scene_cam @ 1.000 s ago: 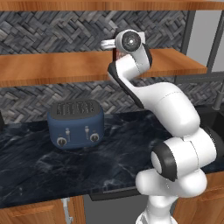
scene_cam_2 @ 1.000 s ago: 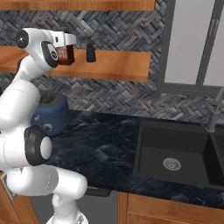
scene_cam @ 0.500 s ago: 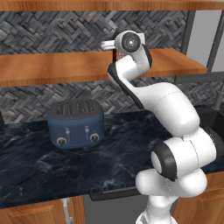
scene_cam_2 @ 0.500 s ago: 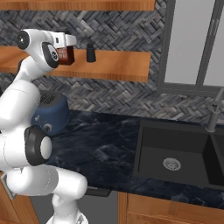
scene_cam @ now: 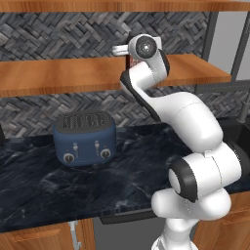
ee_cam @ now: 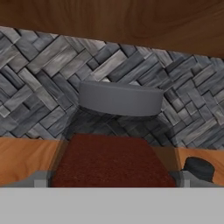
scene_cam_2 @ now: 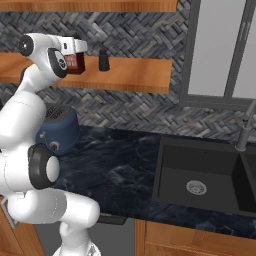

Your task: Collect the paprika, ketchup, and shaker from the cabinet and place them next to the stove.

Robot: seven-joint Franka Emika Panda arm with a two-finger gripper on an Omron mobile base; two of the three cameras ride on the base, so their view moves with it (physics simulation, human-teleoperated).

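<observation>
One paprika [scene_cam_2: 76, 64] jar and one shaker [scene_cam_2: 104, 60] stand on the cabinet [scene_cam_2: 135, 77] shelf, the shaker nearer its right end. The gripper [scene_cam_2: 79, 54] reaches the jar, jaws apparently spread wide around it; contact is unclear. The hand view adds the jar's grey lid; the left base view adds one blue toaster [scene_cam: 85, 137] on the worktop [scene_cam: 49, 185].

The white arm reaches up to the cabinet [scene_cam: 58, 75] shelf above the blue toaster [scene_cam: 85, 137] on the dark counter [scene_cam: 44, 185].

A kitchen: sink [scene_cam_2: 200, 185], toaster [scene_cam: 84, 139], dark stone counter [scene_cam: 44, 190].
</observation>
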